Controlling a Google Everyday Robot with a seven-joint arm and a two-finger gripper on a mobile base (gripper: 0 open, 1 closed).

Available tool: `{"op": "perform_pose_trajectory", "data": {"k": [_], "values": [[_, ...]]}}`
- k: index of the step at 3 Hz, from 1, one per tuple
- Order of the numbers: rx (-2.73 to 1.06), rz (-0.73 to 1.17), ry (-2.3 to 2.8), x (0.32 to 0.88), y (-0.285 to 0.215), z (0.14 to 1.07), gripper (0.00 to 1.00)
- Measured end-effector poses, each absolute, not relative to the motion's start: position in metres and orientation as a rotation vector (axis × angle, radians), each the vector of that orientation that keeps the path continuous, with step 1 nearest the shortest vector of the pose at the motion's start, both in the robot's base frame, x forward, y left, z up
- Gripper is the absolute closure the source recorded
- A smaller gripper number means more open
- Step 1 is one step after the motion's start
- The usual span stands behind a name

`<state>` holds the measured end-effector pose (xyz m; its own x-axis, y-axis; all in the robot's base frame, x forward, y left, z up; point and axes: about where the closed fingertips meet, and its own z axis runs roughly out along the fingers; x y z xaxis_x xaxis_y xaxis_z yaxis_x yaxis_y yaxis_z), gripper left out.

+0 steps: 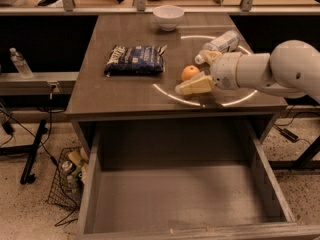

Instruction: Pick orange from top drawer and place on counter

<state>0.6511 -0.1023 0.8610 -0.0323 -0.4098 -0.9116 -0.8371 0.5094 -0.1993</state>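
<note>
While the orange (190, 72) is sitting on the counter (125, 91), just inside the white circle (165, 90), the gripper (192, 75) is hanging around it with its fingers (196, 85) spread, grasping nothing. The lower finger is lying just beside the fruit; whether they are touching, I cannot tell. The arm is reaching in from the right. The drawer (175, 199) is standing pulled out below the counter. A dark bag (135, 60) is lying left of the orange, a bowl (168, 17) is resting at the far edge, and a bottle (222, 42) is lying just behind the gripper.

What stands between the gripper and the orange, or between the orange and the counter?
Nothing visible does. The orange already sits on the counter, inside the white circle. The gripper is at the orange, with its open jaws on either side of it.
</note>
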Motion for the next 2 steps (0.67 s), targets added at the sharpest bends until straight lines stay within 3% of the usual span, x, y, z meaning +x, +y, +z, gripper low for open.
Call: {"op": "perform_pose_trajectory", "data": {"k": [2], "values": [[-1.062,0.488,1.574,0.638,-0.113,0.889,0.00]]}}
